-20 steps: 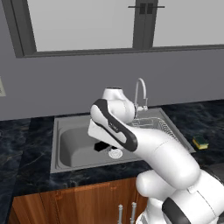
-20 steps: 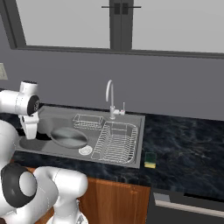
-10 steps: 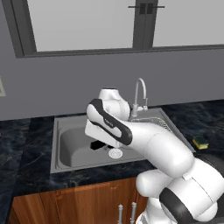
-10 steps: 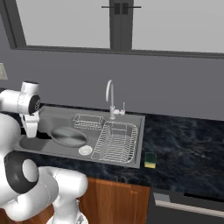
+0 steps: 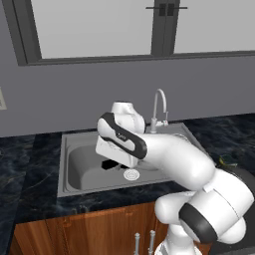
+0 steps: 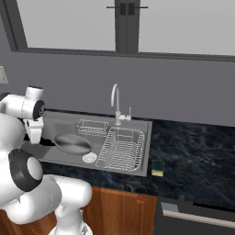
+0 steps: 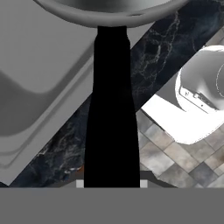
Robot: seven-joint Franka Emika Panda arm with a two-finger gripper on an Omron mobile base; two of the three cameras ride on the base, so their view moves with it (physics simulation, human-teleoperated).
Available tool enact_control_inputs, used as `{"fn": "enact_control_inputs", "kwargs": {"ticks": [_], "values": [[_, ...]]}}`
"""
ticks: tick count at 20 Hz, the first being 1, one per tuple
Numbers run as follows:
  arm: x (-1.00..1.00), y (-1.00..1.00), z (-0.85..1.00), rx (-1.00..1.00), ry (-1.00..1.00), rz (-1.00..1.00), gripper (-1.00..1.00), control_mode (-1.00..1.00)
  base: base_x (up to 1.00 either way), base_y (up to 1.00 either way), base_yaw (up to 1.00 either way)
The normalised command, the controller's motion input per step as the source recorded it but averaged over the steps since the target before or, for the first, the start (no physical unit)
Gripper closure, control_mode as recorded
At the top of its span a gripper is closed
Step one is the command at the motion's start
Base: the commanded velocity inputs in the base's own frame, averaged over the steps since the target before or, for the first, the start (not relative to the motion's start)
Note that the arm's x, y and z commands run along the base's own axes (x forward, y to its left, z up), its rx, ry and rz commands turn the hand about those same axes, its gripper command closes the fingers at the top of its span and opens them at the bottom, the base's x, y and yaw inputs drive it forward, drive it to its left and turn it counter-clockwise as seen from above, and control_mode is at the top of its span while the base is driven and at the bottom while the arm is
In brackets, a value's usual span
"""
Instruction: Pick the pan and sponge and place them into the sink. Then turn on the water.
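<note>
Pan (image 6: 72, 143) is sitting in the sink (image 6: 144, 151); gripper (image 7: 111, 186), closed on its handle (image 7: 111, 109), is reaching over the front rim; sponge (image 6: 158, 167) is lying on the bench (image 6: 197, 156).

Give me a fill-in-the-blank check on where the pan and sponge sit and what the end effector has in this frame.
The pan sits inside the ____.
The end effector is shut on the pan's black ____.
The sponge lies on the dark ____, right of the sink.
No ____ runs from the faucet.

Missing words: sink; handle; counter; water
</note>
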Motion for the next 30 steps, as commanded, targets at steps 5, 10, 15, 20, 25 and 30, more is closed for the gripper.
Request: {"fn": "enact_control_inputs", "kwargs": {"ticks": [5,10,15,20,25,30], "values": [[0.17,0.02,-0.16,0.04,0.01,0.00,1.00,-1.00,0.00,0.00,0.00],[0.18,0.07,-0.15,0.02,0.00,0.00,1.00,-1.00,0.00,0.00,0.00],[0.21,0.11,-0.14,0.01,0.00,0.00,1.00,-1.00,0.00,0.00,0.00],[0.21,0.08,-0.13,0.01,0.00,0.00,1.00,-1.00,0.00,0.00,0.00],[0.25,0.06,-0.12,0.04,0.00,0.00,1.00,-1.00,0.00,0.00,0.00],[0.26,0.06,-0.13,0.04,0.00,0.00,1.00,-1.00,0.00,0.00,0.00]]}}
